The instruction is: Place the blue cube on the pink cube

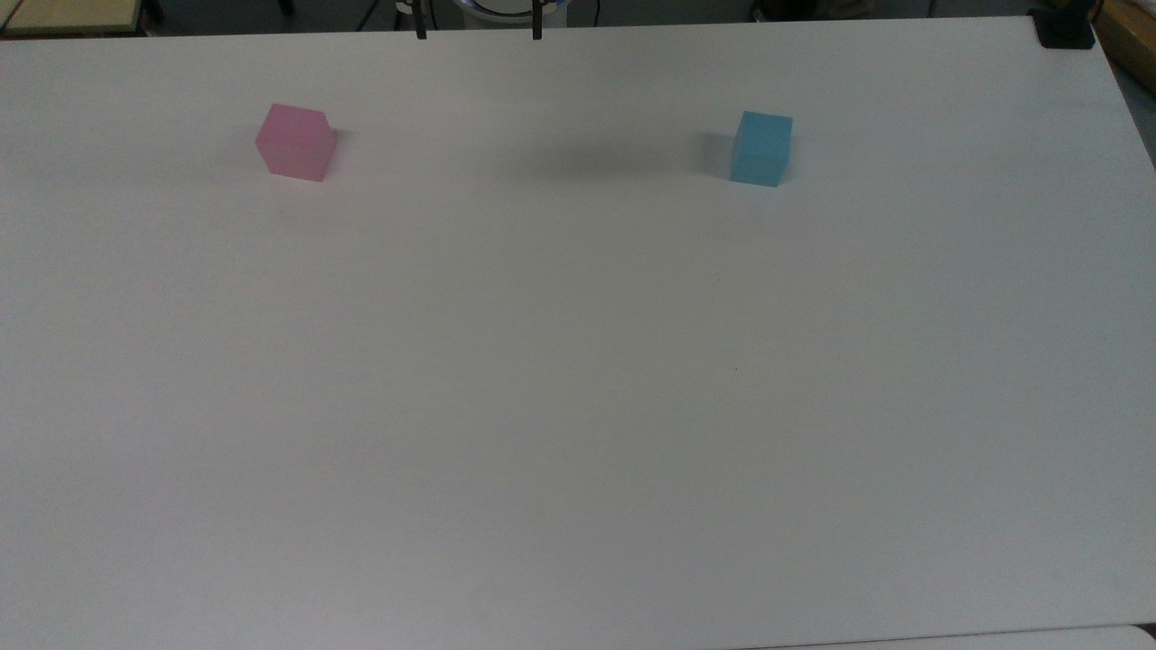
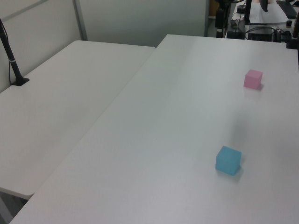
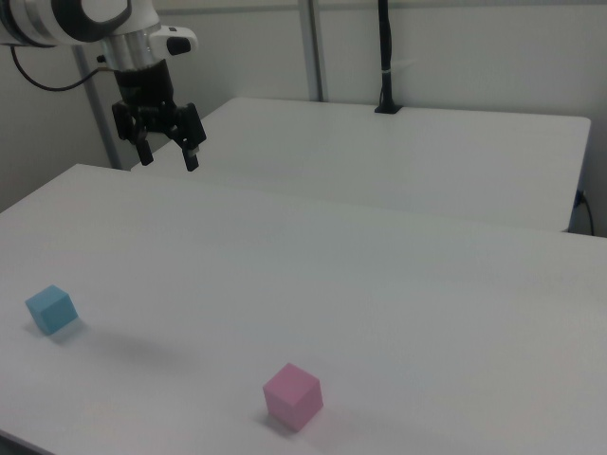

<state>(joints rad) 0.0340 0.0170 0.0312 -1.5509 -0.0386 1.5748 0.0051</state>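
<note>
A: Going across the top view from its left: the pink cube (image 1: 295,142) sits on the table (image 1: 578,406) toward the far edge, turned a little on its base. Well apart from it, on the top view's right, is the blue cube (image 1: 761,148), also flat on the table, nothing touching either.

B: And the hand (image 3: 167,152)?

A: In the right view it hangs high over the table's far side, empty, its two fingers spread apart and pointing down. It is well away from both cubes. In the top view I think the two dark tips at the upper edge are those same fingers, though little of them is in frame.

B: So nothing is done yet. What could go wrong?

A: First the pick. The blue cube looks slightly skewed to the table edge, so if the fingers come down unaligned with its faces, one may strike a corner and spin or shove it. Then the long carry: a shallow grip could let it slip. Last, the pink cube is small and turned, so an off-centre release would tip the blue cube off or nudge the pink one.
</note>
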